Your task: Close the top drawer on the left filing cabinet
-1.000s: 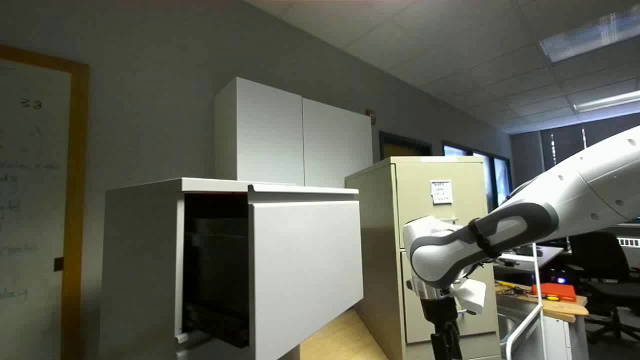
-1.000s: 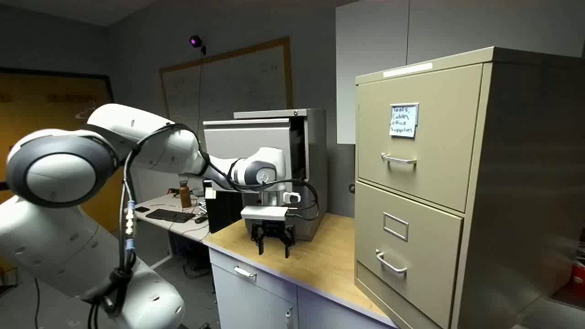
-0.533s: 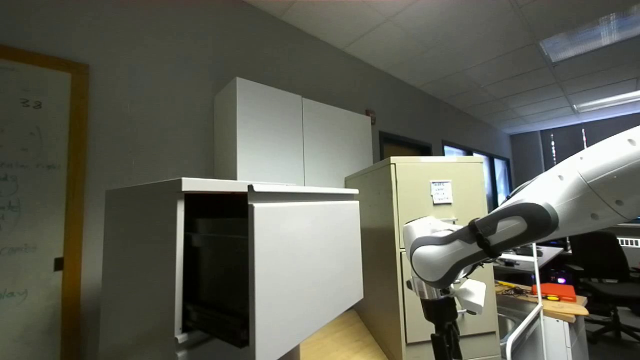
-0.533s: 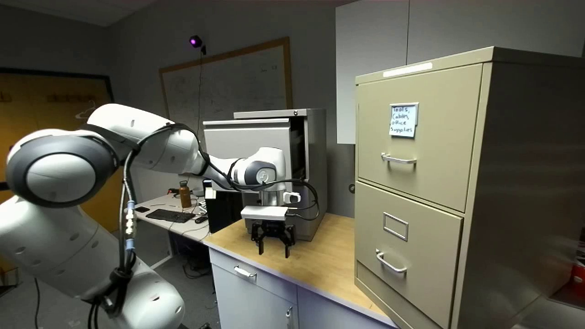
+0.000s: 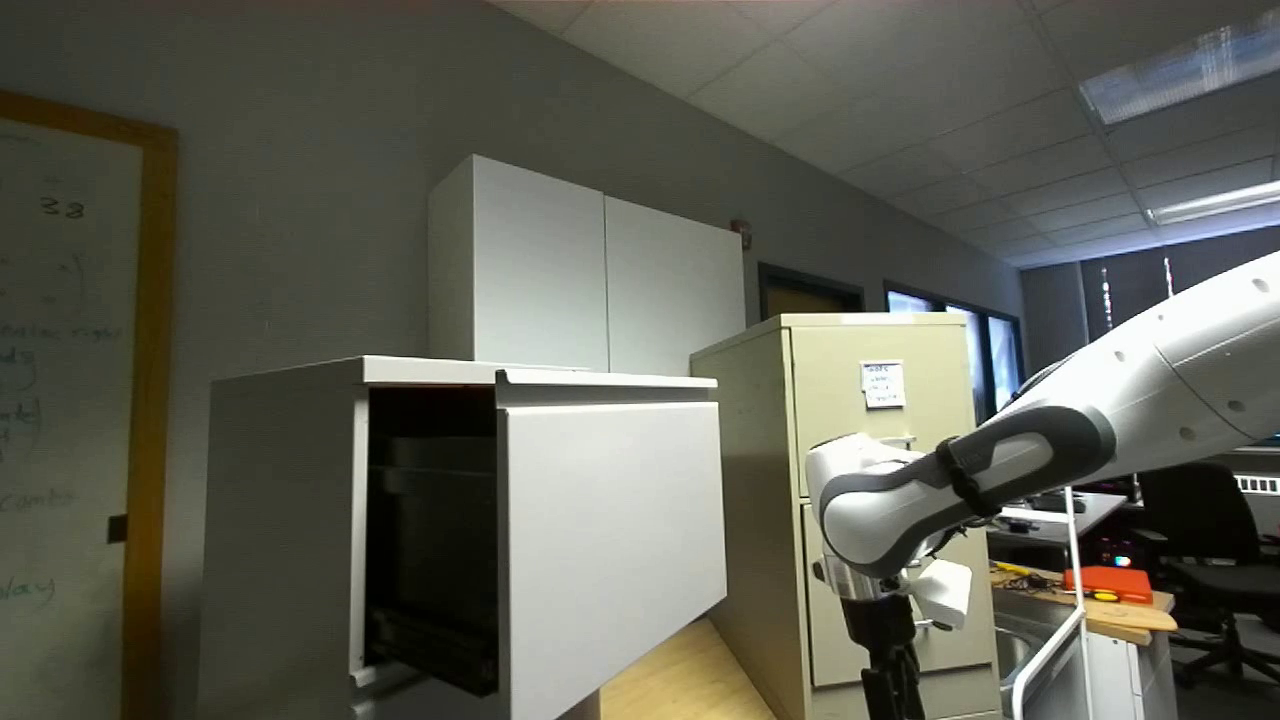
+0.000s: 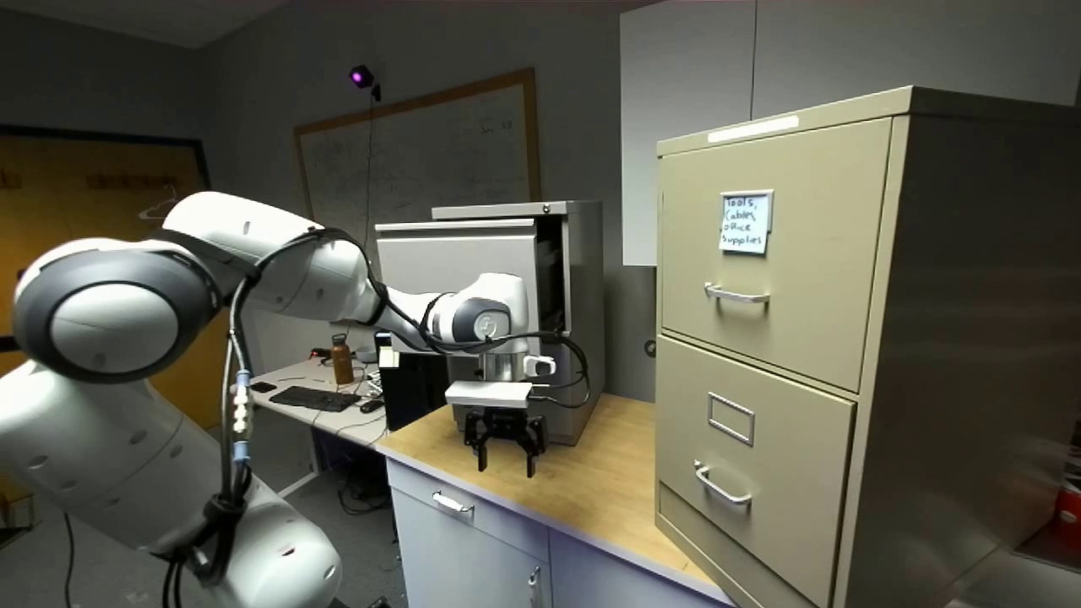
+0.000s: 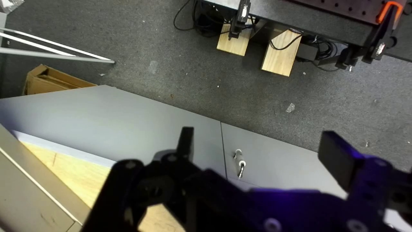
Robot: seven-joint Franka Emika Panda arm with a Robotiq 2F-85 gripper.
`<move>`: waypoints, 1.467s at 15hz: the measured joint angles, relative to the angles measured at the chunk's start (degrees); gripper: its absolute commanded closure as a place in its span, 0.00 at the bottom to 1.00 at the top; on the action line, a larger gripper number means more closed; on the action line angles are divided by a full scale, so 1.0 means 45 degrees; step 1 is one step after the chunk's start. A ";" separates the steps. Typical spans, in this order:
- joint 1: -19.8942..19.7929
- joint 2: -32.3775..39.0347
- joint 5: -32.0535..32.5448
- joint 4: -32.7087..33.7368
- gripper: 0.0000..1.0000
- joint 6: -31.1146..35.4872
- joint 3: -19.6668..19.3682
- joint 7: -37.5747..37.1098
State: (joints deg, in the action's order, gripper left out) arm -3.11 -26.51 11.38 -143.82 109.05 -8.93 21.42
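Observation:
The top drawer is a light grey-white metal drawer; its flat front (image 5: 615, 540) is pulled well out of the left filing cabinet (image 5: 285, 540), showing a dark interior. In an exterior view the drawer front (image 6: 456, 262) is partly covered by the arm, with the cabinet's side (image 6: 584, 321) behind. My gripper (image 6: 507, 463) points down in front of the drawer, above the wooden counter, apart from the drawer. Its fingers are spread with nothing between them. In the wrist view the open gripper (image 7: 257, 137) shows below-lying cupboard doors and floor; the drawer is out of that view.
A taller beige filing cabinet (image 6: 768, 355) stands beside the cabinet, on the counter's other side. The wooden counter (image 6: 600, 473) has grey-white doors with handles below. A white two-door wall cupboard (image 5: 540, 270) hangs behind. A desk with a keyboard (image 6: 314, 399) is at the back.

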 measured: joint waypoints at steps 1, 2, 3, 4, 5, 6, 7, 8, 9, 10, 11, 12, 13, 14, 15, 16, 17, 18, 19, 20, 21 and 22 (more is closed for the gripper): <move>0.0006 0.0000 0.0000 0.0001 0.00 0.0005 0.0001 0.0000; 0.0017 -0.0001 0.0000 0.0005 0.00 0.0017 0.0015 0.0000; 0.0030 -0.0008 0.0000 0.0013 0.00 0.0031 0.0047 0.0000; 0.0065 -0.0038 0.0000 0.0021 0.00 0.0076 0.0097 0.0000; 0.0128 -0.0104 0.0000 0.0030 0.00 0.0139 0.0153 0.0000; 0.0197 -0.0206 -0.0001 0.0041 0.00 0.0199 0.0219 0.0000; 0.0298 -0.0352 -0.0005 0.0057 0.00 0.0243 0.0276 0.0000; 0.0396 -0.0542 -0.0006 0.0085 0.15 0.0305 0.0349 0.0000; 0.0486 -0.0752 -0.0010 0.0125 0.25 0.0389 0.0426 0.0000; 0.0576 -0.0980 -0.0032 0.0169 0.31 0.0511 0.0492 0.0000; 0.0684 -0.1235 -0.0072 0.0222 0.40 0.0680 0.0537 0.0000; 0.0793 -0.1486 -0.0098 0.0281 0.47 0.0853 0.0569 0.0000; 0.0907 -0.1744 -0.0117 0.0355 0.57 0.1047 0.0590 0.0000; 0.1028 -0.1998 -0.0135 0.0427 0.64 0.1263 0.0603 0.0000; 0.1148 -0.2238 -0.0156 0.0504 0.70 0.1449 0.0618 0.0000; 0.1269 -0.2478 -0.0181 0.0567 0.79 0.1661 0.0635 0.0000; 0.1391 -0.2700 -0.0207 0.0619 0.86 0.1872 0.0650 0.0000; 0.1519 -0.2917 -0.0239 0.0670 0.93 0.2131 0.0673 0.0000; 0.1653 -0.3126 -0.0261 0.0721 0.95 0.2408 0.0699 0.0000; 0.1790 -0.3333 -0.0294 0.0764 0.97 0.2727 0.0732 0.0000; 0.1933 -0.3533 -0.0350 0.0803 1.00 0.3085 0.0764 0.0000; 0.2094 -0.3714 -0.0436 0.0837 0.99 0.3451 0.0784 0.0000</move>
State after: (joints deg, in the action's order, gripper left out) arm 6.31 -43.23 9.42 -140.05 124.58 -5.41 21.42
